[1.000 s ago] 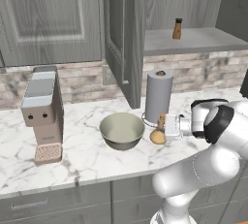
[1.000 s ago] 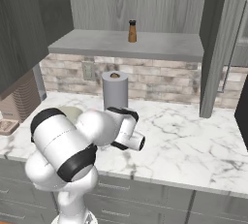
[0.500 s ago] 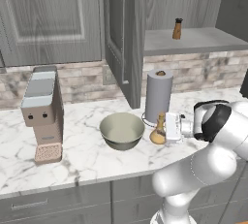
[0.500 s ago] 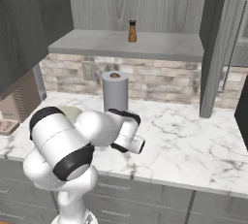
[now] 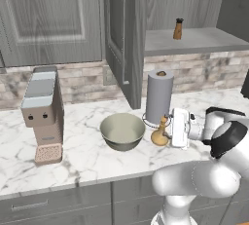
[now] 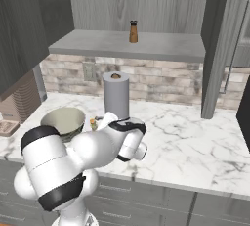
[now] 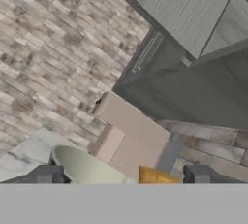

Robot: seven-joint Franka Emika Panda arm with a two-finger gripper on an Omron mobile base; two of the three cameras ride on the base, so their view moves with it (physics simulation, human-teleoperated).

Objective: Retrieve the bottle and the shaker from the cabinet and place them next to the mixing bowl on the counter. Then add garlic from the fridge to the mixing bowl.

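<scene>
So we're parking the bottle point(image 5: 160, 134) beside the mixing bowl point(image 5: 122, 130) at centre, gripper point(image 5: 170, 127) fingers spread; shaker point(image 5: 178, 28) upper right and garlic are waiting.

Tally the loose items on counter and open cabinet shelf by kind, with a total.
Bottle, amber, on counter beside the bowl: 1
Shaker, on cabinet shelf: 1
Mixing bowl: 1
Paper towel roll: 1
Coffee machine: 1
Total: 5

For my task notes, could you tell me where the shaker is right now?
In both base views the shaker stands upright on the open cabinet shelf, above the paper towel roll.
</scene>
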